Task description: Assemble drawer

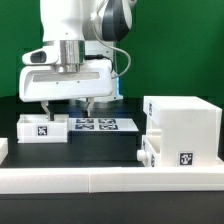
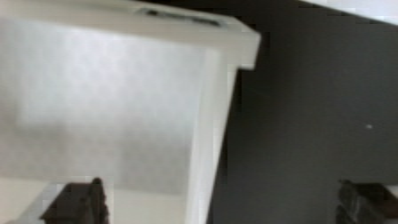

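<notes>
The large white box-like housing [image 1: 182, 128] stands at the exterior view's right, with a tag on its front. One small open-top tray [image 1: 42, 128] lies at the left, tag facing the camera. A second small white part [image 1: 150, 155] sits against the housing's lower left side. My gripper [image 1: 67, 107] hangs open just above the left tray's right end. In the wrist view the gripper [image 2: 222, 205] is open and empty. One fingertip [image 2: 75, 203] is over the tray [image 2: 107, 100] and the other is over the black table, so the tray's side wall lies between them.
The marker board [image 1: 97, 125] lies flat behind the gripper at the table's middle. A white rim [image 1: 100, 180] runs along the table's front edge. A green wall stands behind the arm.
</notes>
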Robot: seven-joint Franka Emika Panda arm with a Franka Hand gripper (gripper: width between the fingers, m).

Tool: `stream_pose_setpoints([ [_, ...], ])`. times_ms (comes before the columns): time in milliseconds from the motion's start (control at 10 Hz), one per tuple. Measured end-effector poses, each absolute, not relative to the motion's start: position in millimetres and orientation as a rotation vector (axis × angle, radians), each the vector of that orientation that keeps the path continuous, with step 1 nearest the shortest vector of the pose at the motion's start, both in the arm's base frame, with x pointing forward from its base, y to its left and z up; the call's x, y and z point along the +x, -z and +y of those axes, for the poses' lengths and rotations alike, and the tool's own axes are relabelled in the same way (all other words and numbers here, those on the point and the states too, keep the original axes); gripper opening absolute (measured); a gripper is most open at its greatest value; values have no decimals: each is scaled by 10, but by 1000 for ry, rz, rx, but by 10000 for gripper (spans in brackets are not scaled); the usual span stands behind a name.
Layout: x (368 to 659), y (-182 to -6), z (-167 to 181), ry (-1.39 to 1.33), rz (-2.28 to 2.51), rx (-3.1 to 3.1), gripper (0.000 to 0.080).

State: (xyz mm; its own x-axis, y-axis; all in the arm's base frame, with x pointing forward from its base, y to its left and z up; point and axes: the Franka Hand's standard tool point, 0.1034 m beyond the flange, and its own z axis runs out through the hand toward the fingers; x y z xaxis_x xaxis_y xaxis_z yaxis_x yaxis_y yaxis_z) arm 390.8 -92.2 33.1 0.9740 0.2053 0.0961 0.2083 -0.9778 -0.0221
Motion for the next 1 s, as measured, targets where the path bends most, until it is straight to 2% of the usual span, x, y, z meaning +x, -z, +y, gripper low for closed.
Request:
stream_pose_setpoints([
  [400,3729,-83,-964,162,-329,-3096,649],
  [1000,3685,-37,-1001,176,-350,-3100,626],
])
